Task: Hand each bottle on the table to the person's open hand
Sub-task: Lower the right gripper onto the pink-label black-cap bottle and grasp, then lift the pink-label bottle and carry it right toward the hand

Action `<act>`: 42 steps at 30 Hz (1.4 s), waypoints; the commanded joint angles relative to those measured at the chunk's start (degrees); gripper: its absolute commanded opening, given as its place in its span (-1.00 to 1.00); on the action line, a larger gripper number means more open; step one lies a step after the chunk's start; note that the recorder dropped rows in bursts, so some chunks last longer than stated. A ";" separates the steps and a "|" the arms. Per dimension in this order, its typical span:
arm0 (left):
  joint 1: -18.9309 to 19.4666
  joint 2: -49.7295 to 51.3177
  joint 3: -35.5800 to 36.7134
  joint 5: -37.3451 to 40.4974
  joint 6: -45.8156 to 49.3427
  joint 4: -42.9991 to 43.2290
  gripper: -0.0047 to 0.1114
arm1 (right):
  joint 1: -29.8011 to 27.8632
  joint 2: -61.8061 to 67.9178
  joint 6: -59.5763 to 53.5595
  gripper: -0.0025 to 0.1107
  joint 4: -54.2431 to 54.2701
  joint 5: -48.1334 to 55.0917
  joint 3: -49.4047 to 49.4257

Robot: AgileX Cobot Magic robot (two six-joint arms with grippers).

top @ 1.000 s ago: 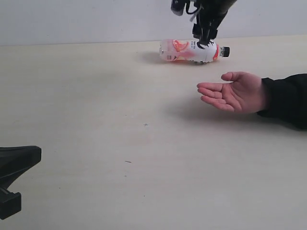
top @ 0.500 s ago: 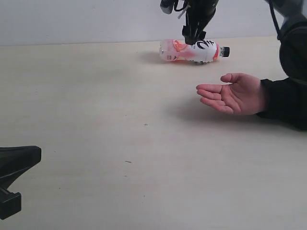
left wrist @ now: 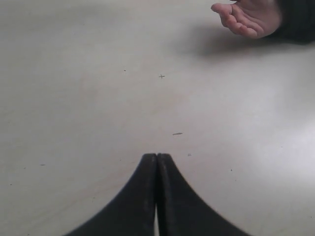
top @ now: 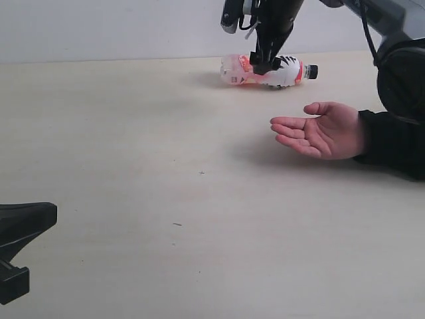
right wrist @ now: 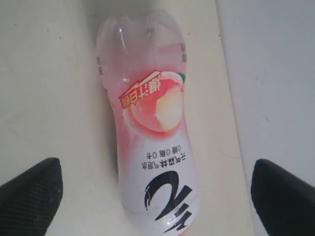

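One bottle [top: 287, 72] with a pink-white label and black script lies on its side at the far edge of the table [top: 166, 199], cap pointing right. My right gripper [top: 261, 65] hangs over its middle. In the right wrist view this gripper [right wrist: 155, 196] is open, its fingertips [right wrist: 29, 191] standing wide on either side of the bottle [right wrist: 152, 142] without touching it. The person's open hand [top: 322, 129] rests palm up to the right, nearer than the bottle. My left gripper [top: 50, 216] sits low at the near left, shut and empty [left wrist: 156, 158]. The hand [left wrist: 248, 17] also shows in the left wrist view.
A pale wall [top: 99, 26] rises right behind the bottle. The person's black sleeve [top: 395, 139] lies along the right side. Part of the right arm's dark body [top: 402, 73] stands above the sleeve. A few tiny dark specks [top: 177, 224] mark the tabletop.
My right gripper has shifted left along the bottle, from near its cap end to its middle. The hand has edged slightly left. The left gripper has not moved.
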 commanded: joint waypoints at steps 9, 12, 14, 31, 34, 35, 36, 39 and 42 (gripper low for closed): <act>0.03 -0.23 0.17 -0.61 0.17 -0.33 -0.92 | 0.06 4.85 -5.52 0.75 0.38 -5.48 -0.49; 0.03 -0.23 0.17 -0.61 0.17 -0.33 -0.92 | 0.06 5.34 -5.52 0.75 0.38 -6.97 -0.49; 0.03 -0.23 0.17 -0.61 0.17 -0.33 -0.92 | 0.06 5.99 -5.52 0.75 0.12 -7.70 -0.49; 0.03 -0.23 0.17 -0.61 0.17 -0.33 -0.92 | 0.06 8.12 -4.95 0.66 -3.11 -11.40 -0.49; 0.03 -0.23 0.17 -0.61 0.17 -0.33 -0.92 | 0.06 8.35 -4.95 0.62 -3.34 -11.71 -0.49; 0.03 -0.23 0.17 -0.61 0.17 -0.33 -0.92 | 0.06 8.45 -4.95 0.61 -3.63 -11.85 -0.49; 0.03 -0.23 0.17 -0.61 0.17 -0.33 -0.92 | 0.06 8.60 -4.95 0.61 -4.00 -11.85 -0.49; 0.03 -0.23 0.17 -0.61 0.17 -0.33 -0.92 | 0.06 9.10 -4.95 0.61 -4.40 -11.98 -0.49; 0.03 -0.23 0.17 -0.61 0.17 -0.33 -0.92 | 0.06 9.24 -4.66 0.61 -4.40 -12.26 -0.36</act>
